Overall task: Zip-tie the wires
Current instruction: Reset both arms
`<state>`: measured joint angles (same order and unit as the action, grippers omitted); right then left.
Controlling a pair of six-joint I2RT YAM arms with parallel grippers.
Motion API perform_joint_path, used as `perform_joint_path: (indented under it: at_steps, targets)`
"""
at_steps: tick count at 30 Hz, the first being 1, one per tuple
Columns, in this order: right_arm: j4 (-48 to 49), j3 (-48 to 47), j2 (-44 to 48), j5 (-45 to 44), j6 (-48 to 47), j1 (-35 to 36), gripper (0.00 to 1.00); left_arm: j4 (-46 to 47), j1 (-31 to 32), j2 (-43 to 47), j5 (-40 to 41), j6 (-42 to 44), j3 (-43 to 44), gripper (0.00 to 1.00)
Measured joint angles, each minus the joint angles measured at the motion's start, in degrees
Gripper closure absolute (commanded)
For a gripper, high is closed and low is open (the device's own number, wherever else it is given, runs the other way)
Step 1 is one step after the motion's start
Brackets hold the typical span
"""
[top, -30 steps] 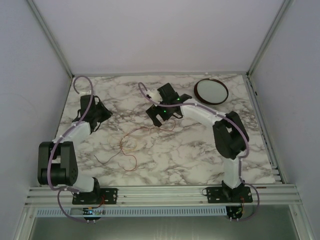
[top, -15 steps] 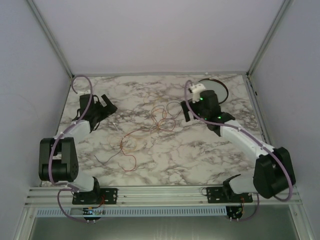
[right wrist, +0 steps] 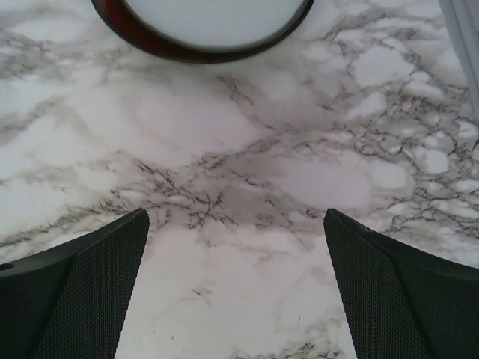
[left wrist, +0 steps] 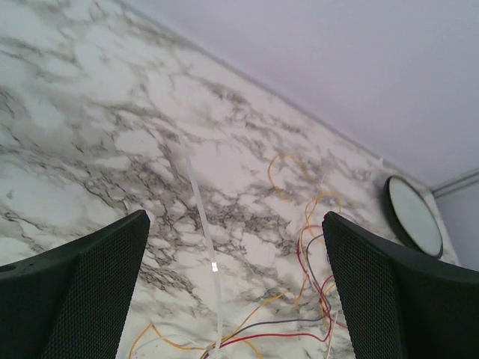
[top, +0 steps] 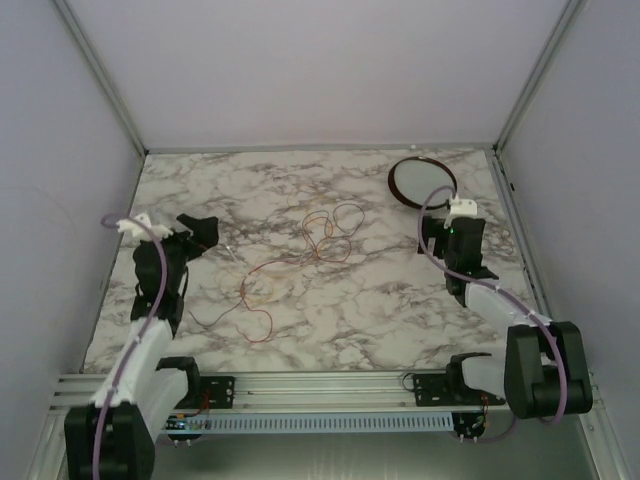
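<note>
The wires (top: 300,252) lie in loose red, orange and yellow loops on the middle of the marble table (top: 400,300). In the left wrist view the wires (left wrist: 318,247) run ahead and to the right of my fingers. A white zip tie (left wrist: 199,217) lies flat on the table, and its near end meets the bunch at the frame's lower edge. My left gripper (top: 199,229) (left wrist: 236,218) is open and empty, left of the wires. My right gripper (top: 446,230) (right wrist: 236,217) is open and empty over bare marble, well right of the wires.
A dark-rimmed round white dish (top: 422,182) (right wrist: 202,22) (left wrist: 412,218) sits at the back right, just beyond my right gripper. Lilac walls and metal frame rails (top: 520,240) enclose the table on three sides.
My left gripper has opened, and its arm has drawn back toward the near left. The right arm has swung from above the wires over to the right side by the dish.
</note>
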<state>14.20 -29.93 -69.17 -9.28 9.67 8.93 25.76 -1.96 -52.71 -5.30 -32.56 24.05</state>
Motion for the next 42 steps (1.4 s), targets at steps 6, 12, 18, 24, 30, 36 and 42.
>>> perform_joint_path:
  at_steps: [6, 12, 18, 24, 30, 36, 42]
  targets:
    - [11.0, 6.7, -3.5, -2.2, -3.4, -0.3, 0.01, 2.8, 0.0, 14.6, 7.2, 1.0, -7.8, 0.00]
    - [27.6, 12.2, -9.6, -3.9, -7.7, -1.0, 0.01, 2.2, 0.0, 22.1, 16.6, 4.1, -12.2, 0.00]
    - [48.7, 19.8, -14.0, -3.5, -10.1, -3.5, 0.01, 1.9, 0.0, 20.0, 21.1, 6.1, -14.7, 0.00]
    - [61.5, 24.8, -18.5, -0.2, -8.5, -8.6, 0.01, 3.9, 0.0, 12.4, 24.2, 11.7, -14.7, 0.00]
    - [63.7, 22.2, -18.7, 0.9, -7.3, -8.8, 0.01, 11.7, 0.0, 1.8, 24.9, 17.0, -15.4, 0.00]
    - [64.0, 22.2, -18.7, 1.2, -7.0, -8.8, 0.01, 25.6, 1.4, -8.7, 21.8, 19.5, -18.6, 0.00]
    - [64.0, 22.2, -18.7, 1.3, -6.9, -8.9, 0.01, 39.8, 3.4, -22.4, 18.4, 23.8, -19.6, 0.00]
